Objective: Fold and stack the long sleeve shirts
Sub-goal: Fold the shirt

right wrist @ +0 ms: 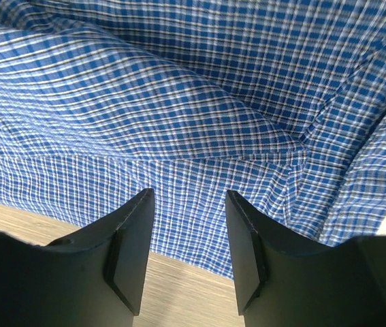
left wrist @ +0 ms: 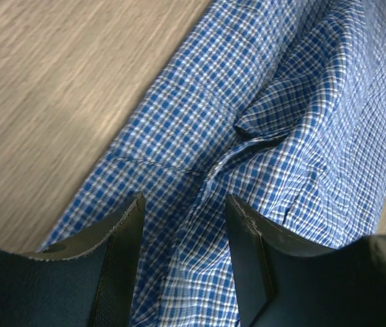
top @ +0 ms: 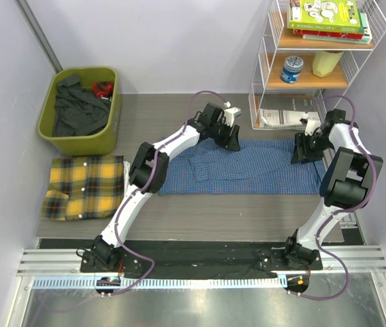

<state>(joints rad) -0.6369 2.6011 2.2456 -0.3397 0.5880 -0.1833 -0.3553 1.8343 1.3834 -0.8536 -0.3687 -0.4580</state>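
Observation:
The blue small-check shirt [top: 247, 170] lies spread across the middle of the table, wrinkled. My left gripper [top: 230, 139] is open over its far edge; the wrist view shows the checked cloth [left wrist: 261, 122] between and under the open fingers. My right gripper [top: 305, 153] is open over the shirt's right end; its wrist view shows the cloth [right wrist: 179, 102] and its edge on the wood between the fingers. The yellow plaid shirt [top: 84, 187] lies folded at the left of the table.
A green bin [top: 80, 109] with dark clothes stands at the back left. A white wire shelf [top: 315, 61] with books, a can and papers stands at the back right, close to the right arm. Walls close in both sides.

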